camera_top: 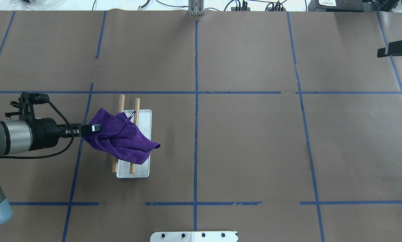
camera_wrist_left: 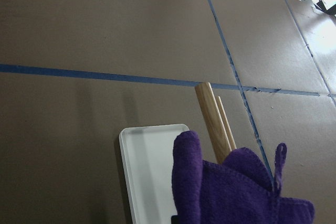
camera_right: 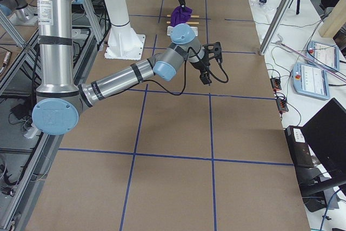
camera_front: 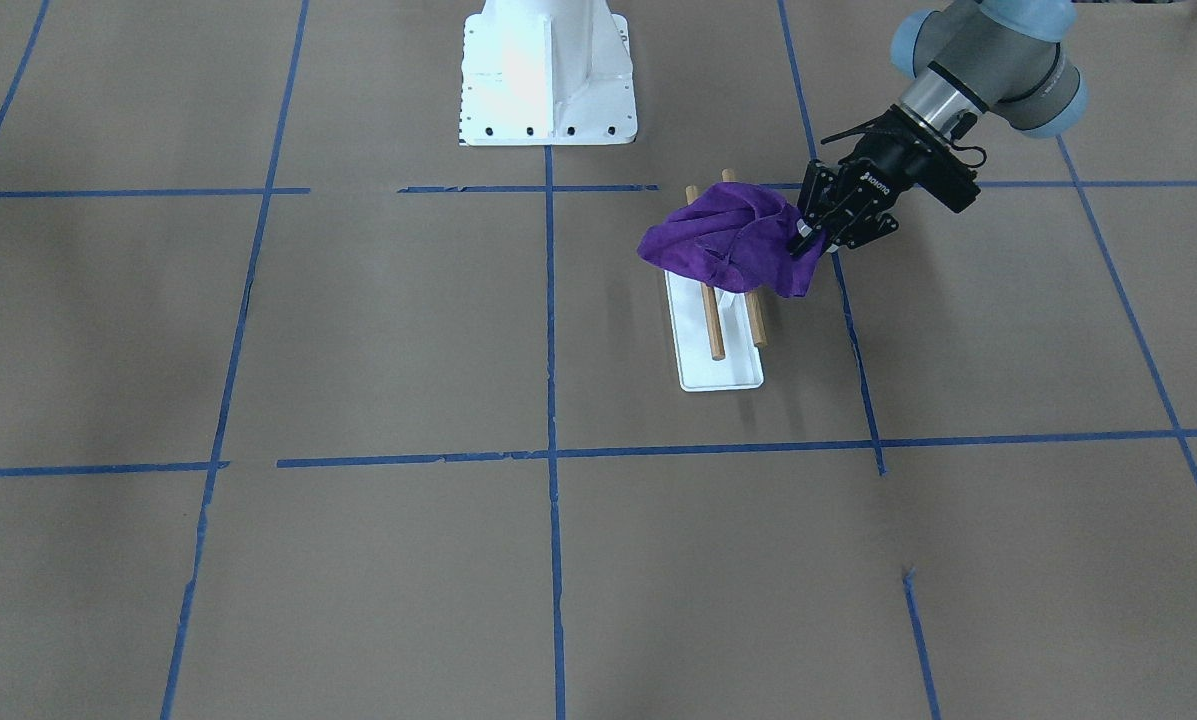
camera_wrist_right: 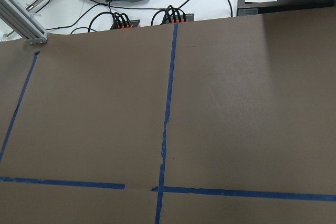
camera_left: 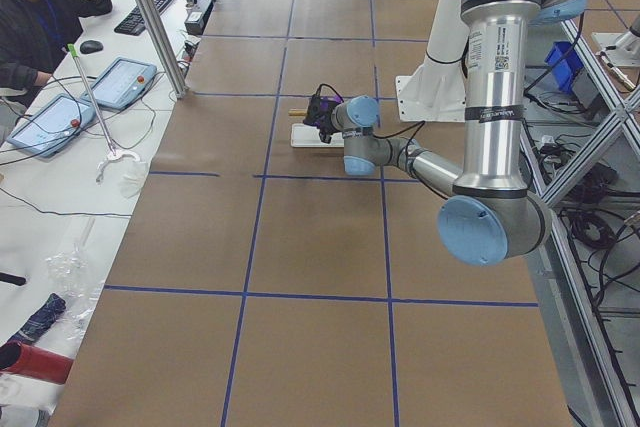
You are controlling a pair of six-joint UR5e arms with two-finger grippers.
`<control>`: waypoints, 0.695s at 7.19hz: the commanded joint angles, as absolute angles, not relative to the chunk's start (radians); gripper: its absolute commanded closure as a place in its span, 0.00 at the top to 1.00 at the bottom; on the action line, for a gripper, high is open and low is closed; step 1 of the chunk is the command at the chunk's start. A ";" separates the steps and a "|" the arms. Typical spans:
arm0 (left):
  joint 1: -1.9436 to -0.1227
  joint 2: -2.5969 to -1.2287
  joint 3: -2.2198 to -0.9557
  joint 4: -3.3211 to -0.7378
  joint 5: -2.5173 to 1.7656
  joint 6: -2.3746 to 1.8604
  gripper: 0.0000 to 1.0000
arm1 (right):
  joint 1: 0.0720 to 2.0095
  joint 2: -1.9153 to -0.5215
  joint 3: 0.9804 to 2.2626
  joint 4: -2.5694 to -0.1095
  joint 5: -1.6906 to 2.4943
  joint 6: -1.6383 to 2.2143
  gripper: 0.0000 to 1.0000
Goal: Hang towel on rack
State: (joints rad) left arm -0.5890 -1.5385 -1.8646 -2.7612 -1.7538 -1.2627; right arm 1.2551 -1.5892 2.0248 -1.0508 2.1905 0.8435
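Observation:
The purple towel [camera_top: 123,137] lies bunched across the two wooden dowels [camera_top: 121,101] of the rack, above its white base [camera_top: 143,116]. The towel's little loop [camera_top: 132,114] points toward the far side. My left gripper [camera_top: 93,128] reaches in slanting down from the left and is shut on the towel's near edge, just beside the outer dowel. From across the table the same gripper [camera_front: 806,238] pinches the towel [camera_front: 728,240] over the rack's base [camera_front: 723,375]. My right gripper [camera_right: 208,79] hangs above bare table far from the rack; I cannot tell whether it is open or shut.
The robot's white pedestal [camera_front: 548,70] stands behind the rack. A black part [camera_top: 397,50] juts in at the overhead view's right edge. Blue tape lines grid the brown table. A person [camera_left: 40,17] sits at a side desk with tablets.

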 commanded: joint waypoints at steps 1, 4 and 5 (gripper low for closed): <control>-0.592 -1.534 -1.864 -2.760 -1.753 -1.264 1.00 | 1.255 -1.591 2.023 -1.052 2.189 0.844 1.00; -0.646 -1.522 -1.867 -2.744 -1.770 -1.256 1.00 | 1.264 -1.592 2.025 -1.148 2.189 0.841 1.00; -0.719 -1.513 -1.871 -2.696 -1.836 -1.255 1.00 | 1.276 -1.594 2.029 -1.223 2.191 0.795 1.00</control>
State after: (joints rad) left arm -0.6559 -1.5210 -1.8671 -2.7353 -1.7845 -1.2576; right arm 1.2644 -1.5921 2.0250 -1.1496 2.1893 0.8294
